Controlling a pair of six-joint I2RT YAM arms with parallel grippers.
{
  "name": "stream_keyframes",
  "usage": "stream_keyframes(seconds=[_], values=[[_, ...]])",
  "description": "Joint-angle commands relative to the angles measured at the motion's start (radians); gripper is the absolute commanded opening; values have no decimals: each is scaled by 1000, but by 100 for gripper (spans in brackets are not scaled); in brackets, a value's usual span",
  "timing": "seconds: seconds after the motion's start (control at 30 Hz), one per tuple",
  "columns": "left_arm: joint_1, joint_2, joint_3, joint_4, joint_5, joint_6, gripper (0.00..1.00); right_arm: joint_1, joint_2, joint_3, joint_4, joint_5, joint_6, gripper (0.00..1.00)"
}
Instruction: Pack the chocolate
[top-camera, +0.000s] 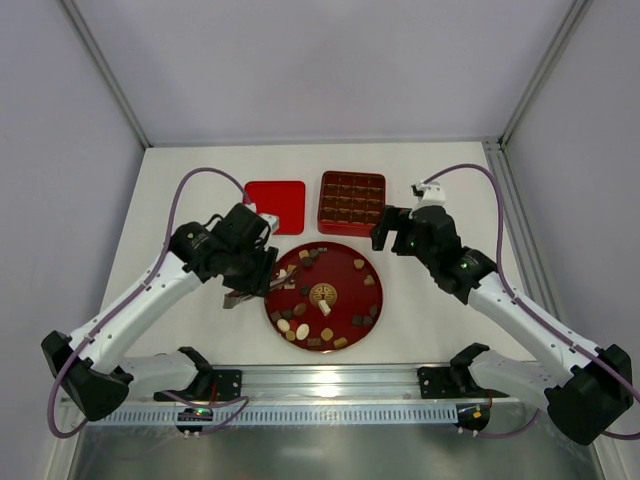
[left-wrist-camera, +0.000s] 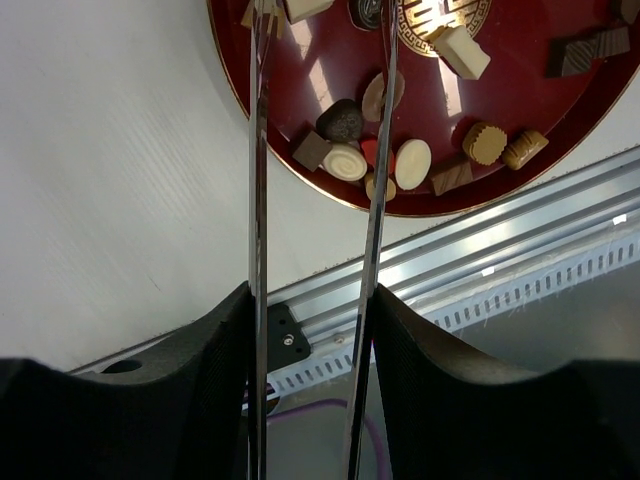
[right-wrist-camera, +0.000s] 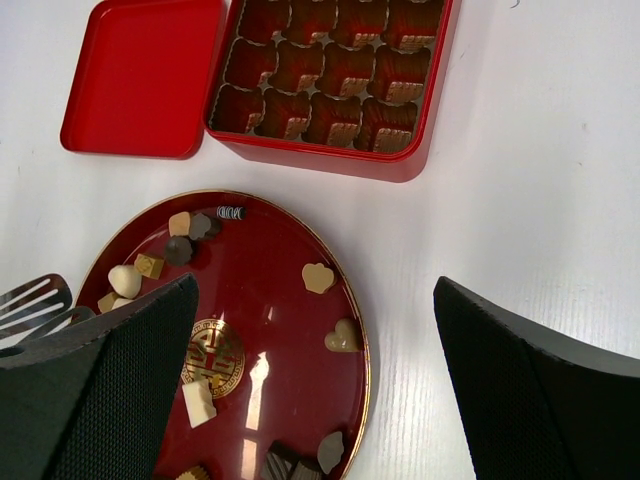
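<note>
seems barely started. shows the chocolate (left-wrist-camera: 412, 163) all scattered on the red plate (top-camera: 345, 282), none visible in the gridded box (right-wrist-camera: 330, 160) beyond. clamps the left tool (left-wrist-camera: 312, 308) on metal tongs (left-wrist-camera: 258, 180) by the plate's left rim; holds the right tool (top-camera: 390, 228) wide apart, empty, near the box.

Plate (right-wrist-camera: 280, 280) was glossy red, mirror-like; emblem (right-wrist-camera: 213, 357) looked like metallic gold print. Table (top-camera: 430, 320) was matt white and smooth. Tongs (left-wrist-camera: 258, 200) were thin polished metal. Rail (top-camera: 330, 378) was brushed aluminium. Box (right-wrist-camera: 330, 160) and lid (right-wrist-camera: 140, 75) had a smooth red satin sheen; liners (right-wrist-camera: 300, 75) were brown, pleated, paper-like. Chocolate (left-wrist-camera: 412, 163) was smooth with a slight shine. Fingers (right-wrist-camera: 110, 380) of the right gripper (right-wrist-camera: 315, 283) were black, fine-grained, matt.
</note>
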Motion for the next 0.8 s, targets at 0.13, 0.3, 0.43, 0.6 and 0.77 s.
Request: stream_keyframes(seconds=[0.13,0.3,0.43,0.6,0.77], values=[[-35,16,-24,29,4,-29,48,0,-32,-26,31,5,19,100],[-43,32,-44,52,-20,-38,48,0,-35,-35,40,2,21,100],[-47,47,-56,71,-26,-41,47,0,-31,-40,43,0,23,100],[-52,58,-67,88,-37,-45,47,0,-32,-50,55,-6,26,100],[-52,67,-70,91,-54,-46,47,0,-26,-61,62,-9,29,100]])
